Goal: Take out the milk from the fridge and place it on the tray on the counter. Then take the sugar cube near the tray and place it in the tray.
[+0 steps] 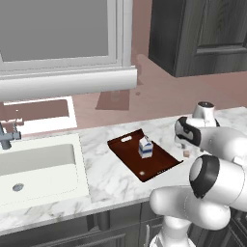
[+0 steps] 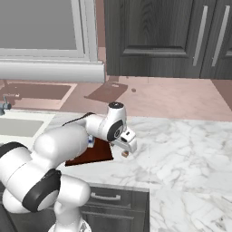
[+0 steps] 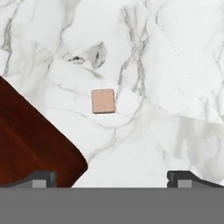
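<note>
The milk [image 1: 145,147], a small white carton with a blue band, stands upright on the dark reddish-brown tray [image 1: 159,164] on the marble counter [image 1: 111,181]. A small tan sugar cube [image 1: 185,154] lies on the counter just off the tray's right corner. My gripper [image 2: 129,147] hangs close above the cube [image 2: 125,154]. In the hand view the cube [image 3: 103,100] lies ahead of the open gripper [image 3: 112,180], whose fingertips [image 3: 41,177] stand wide apart with nothing between them. The tray's corner [image 3: 30,144] sits to the cube's left. The fridge is out of view.
A white sink basin [image 1: 34,169] with a grey faucet [image 1: 7,135] lies left of the tray. Dark cabinets [image 2: 158,36] stand beyond the counter. Bare marble [image 2: 190,145] stretches to the right of the cube.
</note>
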